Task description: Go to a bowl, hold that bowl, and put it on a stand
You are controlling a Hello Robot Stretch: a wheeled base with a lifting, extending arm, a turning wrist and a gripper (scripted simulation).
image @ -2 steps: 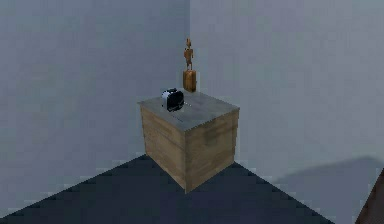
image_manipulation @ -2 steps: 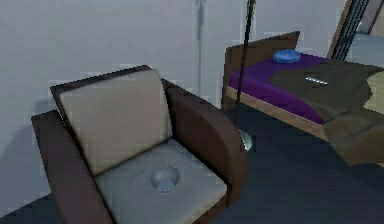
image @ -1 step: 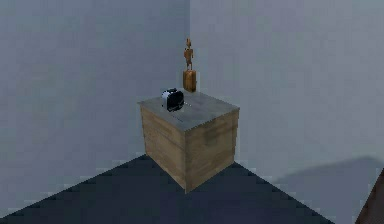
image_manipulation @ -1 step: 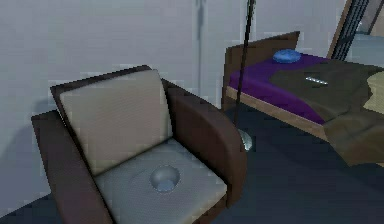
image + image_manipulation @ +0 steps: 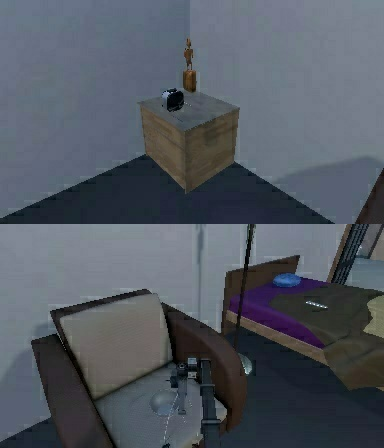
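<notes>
On the armchair seat (image 5: 128,406) lies a greyish bowl (image 5: 163,402).

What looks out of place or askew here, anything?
A small grey rounded thing lies on the armchair seat near the gripper, an odd spot; whether the gripper holds anything cannot be told. A brown blanket lies rumpled across the bed. The statue on the wooden box stands upright; nothing spilled.

unnameable dark thing (image 5: 173,99) on the box (image 5: 195,140); bed (image 5: 290,302) partly beyond the arm side view's right edge
</notes>
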